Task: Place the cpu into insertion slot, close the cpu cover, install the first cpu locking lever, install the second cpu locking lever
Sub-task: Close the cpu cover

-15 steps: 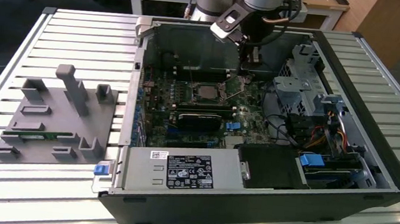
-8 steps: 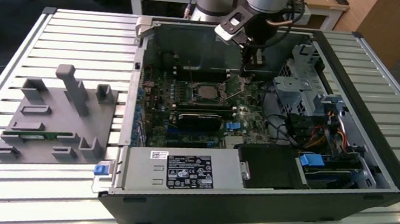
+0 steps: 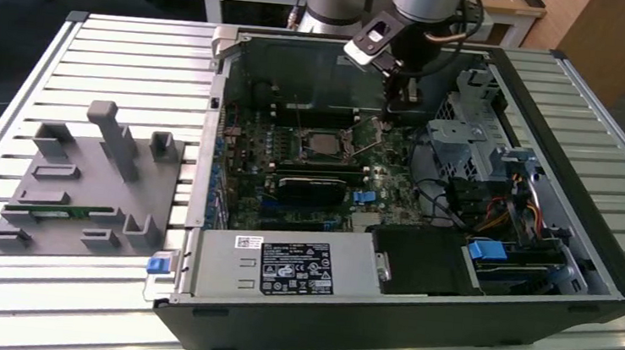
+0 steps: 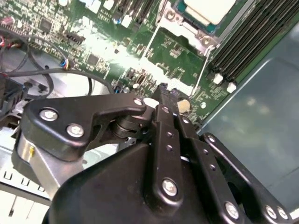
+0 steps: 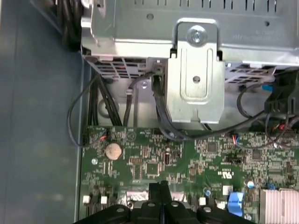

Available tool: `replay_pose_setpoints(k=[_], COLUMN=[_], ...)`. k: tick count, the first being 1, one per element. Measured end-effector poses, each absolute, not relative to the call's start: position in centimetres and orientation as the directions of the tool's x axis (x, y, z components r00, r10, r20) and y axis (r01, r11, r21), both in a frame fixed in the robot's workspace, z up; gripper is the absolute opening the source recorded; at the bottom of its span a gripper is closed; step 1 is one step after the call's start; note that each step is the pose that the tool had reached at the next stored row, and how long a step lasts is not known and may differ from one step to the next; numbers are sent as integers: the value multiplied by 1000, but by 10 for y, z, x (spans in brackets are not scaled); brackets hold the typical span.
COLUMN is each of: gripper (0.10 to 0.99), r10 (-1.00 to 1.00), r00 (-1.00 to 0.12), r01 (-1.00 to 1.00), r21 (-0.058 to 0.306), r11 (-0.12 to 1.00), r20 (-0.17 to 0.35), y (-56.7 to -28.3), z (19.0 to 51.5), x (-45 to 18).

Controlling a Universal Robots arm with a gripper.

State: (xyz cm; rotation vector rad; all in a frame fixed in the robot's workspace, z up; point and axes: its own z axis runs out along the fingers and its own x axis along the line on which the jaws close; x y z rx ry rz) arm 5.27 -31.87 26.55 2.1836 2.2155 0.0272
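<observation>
Slatted metal tabletop [image 3: 129, 66] carries a black computer case [image 3: 389, 334] lying open on its side, with a grey moulded fixture tray [image 3: 84, 197] at the exterior view's left. We find the black two-fingered gripper [image 3: 398, 104] in the upper middle of that frame, reaching down inside the case. In the second wrist view the gripper [image 4: 167, 91] has its fingers pressed together with nothing between them. It hangs over the green motherboard [image 4: 177, 58], close beside a thin silvery wire lever [image 4: 205, 70]; we cannot tell whether they touch. Further out, near the frame's centre, the small flat square cpu with a silvery-grey metal top [image 3: 324, 145] lies in the black-framed insertion slot [image 3: 298, 140], and the thin metal cpu cover [image 4: 187, 30] appears to lie around it. We judge the cpu light, stiff, smooth-topped and fragile underneath, best held by opposite edges; the lever looks springy, best taken near its free end. Room is tight: long black memory slots [image 4: 247, 32], a bare metal drive cage [image 5: 196, 88] and loose black cables [image 5: 163, 116] crowd the board.
</observation>
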Motion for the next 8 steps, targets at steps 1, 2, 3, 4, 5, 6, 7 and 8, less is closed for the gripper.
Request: replay_pose_setpoints(k=[1, 2, 3, 4, 5, 6, 7, 8], gripper=[122, 122, 122, 122, 122, 122, 122, 122], r10=[1000, 1000, 1000, 1000, 1000, 1000, 1000, 1000], r00=[-14, -14, -14, -14, -14, -14, -15, -14], r01=[999, 999, 999, 999, 1000, 1000, 1000, 1000], r21=[33, 31, 30, 29, 28, 26, 25, 24], r11=[15, 15, 15, 15, 15, 15, 15, 15], r20=[-9, -9, -9, -10, -9, -9, -10, -10], y=[-319, -318, -318, -318, -318, -318, -318, -318], z=[265, 265, 264, 264, 263, 262, 260, 259], x=[54, 56, 57, 58, 59, 61, 61, 63])
